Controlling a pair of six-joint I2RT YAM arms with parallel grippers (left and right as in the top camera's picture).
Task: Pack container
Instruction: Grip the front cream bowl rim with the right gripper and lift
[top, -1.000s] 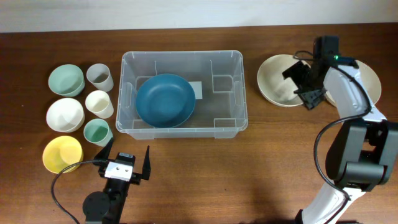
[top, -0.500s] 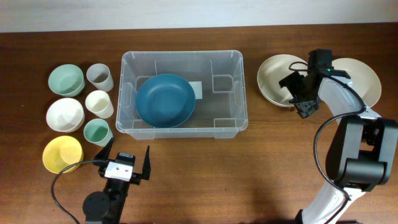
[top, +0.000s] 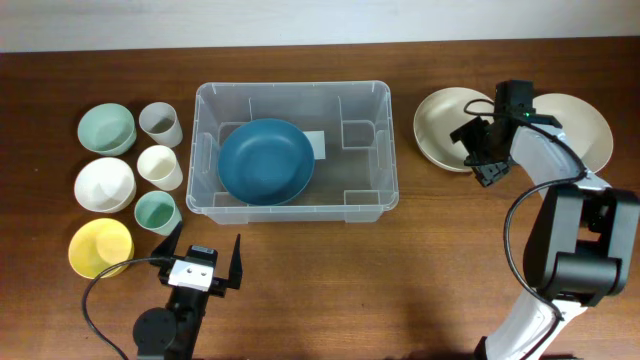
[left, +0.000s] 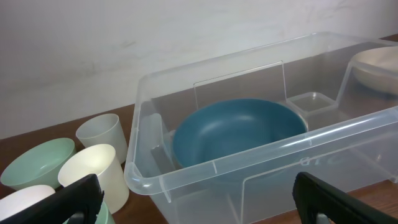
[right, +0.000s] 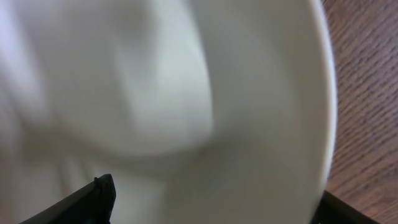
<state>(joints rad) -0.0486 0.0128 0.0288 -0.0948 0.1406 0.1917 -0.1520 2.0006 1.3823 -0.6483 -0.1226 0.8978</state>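
Nearest me, at 6 o'clock, my left claw (top: 208, 245) sits spread, facing the container (top: 290, 88). The container lies mid-table with its long axis running 9 to 3 and a blue bowl (top: 266, 160) inside. Farther off at 3 o'clock, my right claw (top: 482, 152) hangs spread over the cream bowl (top: 440, 125). The container is at its 9 o'clock, so I judge the right arm is the nearer carrier.

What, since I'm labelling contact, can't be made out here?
- Right wrist: blurred cream bowl fills the frame; fingertips cut off by the bottom edge.
- Overhead: right gripper hides its contact with the bowl.
- Overhead: right arm covers part of the cream plate.
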